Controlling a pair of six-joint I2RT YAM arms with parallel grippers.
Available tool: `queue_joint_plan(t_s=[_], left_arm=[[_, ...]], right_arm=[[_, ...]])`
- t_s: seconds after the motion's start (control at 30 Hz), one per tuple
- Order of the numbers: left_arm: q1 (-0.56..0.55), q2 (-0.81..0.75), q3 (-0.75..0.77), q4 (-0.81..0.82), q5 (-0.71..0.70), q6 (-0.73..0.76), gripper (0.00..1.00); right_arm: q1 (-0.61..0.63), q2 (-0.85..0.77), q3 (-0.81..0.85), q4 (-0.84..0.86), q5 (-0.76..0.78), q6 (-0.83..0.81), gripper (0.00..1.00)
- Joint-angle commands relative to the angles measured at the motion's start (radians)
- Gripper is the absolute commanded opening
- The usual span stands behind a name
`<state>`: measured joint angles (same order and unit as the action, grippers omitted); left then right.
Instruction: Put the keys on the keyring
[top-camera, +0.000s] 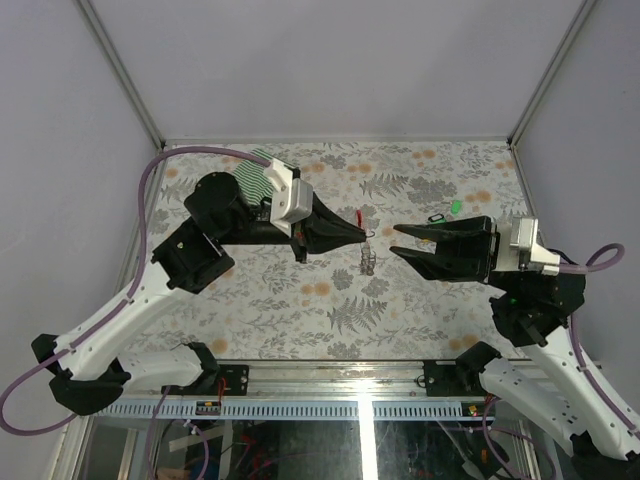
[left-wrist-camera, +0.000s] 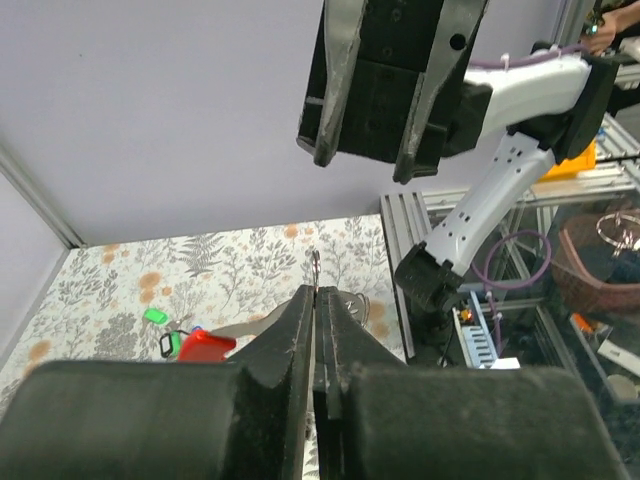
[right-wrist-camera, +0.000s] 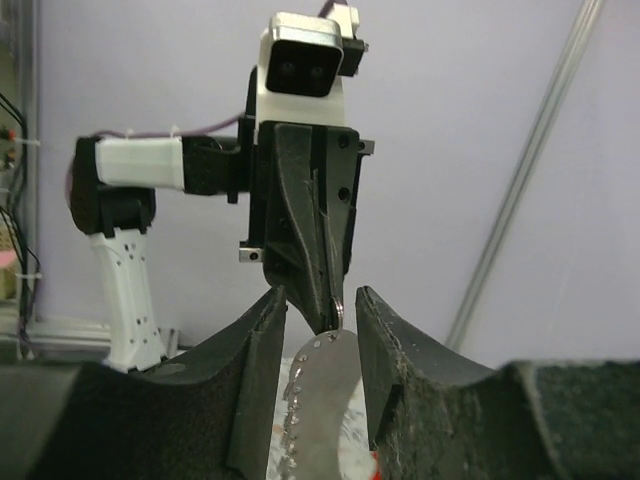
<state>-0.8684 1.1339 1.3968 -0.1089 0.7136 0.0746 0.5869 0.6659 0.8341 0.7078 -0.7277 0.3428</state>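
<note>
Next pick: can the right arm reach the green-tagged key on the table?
Probably yes: the green-tagged key lies uncovered beside the right gripper, whose jaws stand open, and the left gripper is clear of it.

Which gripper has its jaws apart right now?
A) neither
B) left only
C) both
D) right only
D: the right gripper shows a clear gap between its fingers, while the left gripper is pressed shut on the keyring.
</note>
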Motion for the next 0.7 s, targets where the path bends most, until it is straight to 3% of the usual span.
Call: queue_joint_plan(t_s=[0.0,0.23,0.43,0.67], left_arm=[[0.003,-0.005,-0.008,-0.028,0.042,0.123,0.0],[0.002,-0.075,-0.159,0.108,-0.037,0.2,0.0],[-0.013,-0.145,-0.241,0.098,-0.02,0.4,0.0],[-0.036,-0.198,-0.33,0.196,0.008,0.577,0.0]], right_arm=[[-0.002,-0.034,0.04,-0.236,-0.023,-0.22,0.41],[-0.002,-0.067,0.053,-0.39,0.005,-0.36,0.43],[-0.002,-0.098,0.04,-0.459,0.03,-0.43,0.43],[-0.002,-0.131,0.015,-0.476,0.04,-0.473,0.42]])
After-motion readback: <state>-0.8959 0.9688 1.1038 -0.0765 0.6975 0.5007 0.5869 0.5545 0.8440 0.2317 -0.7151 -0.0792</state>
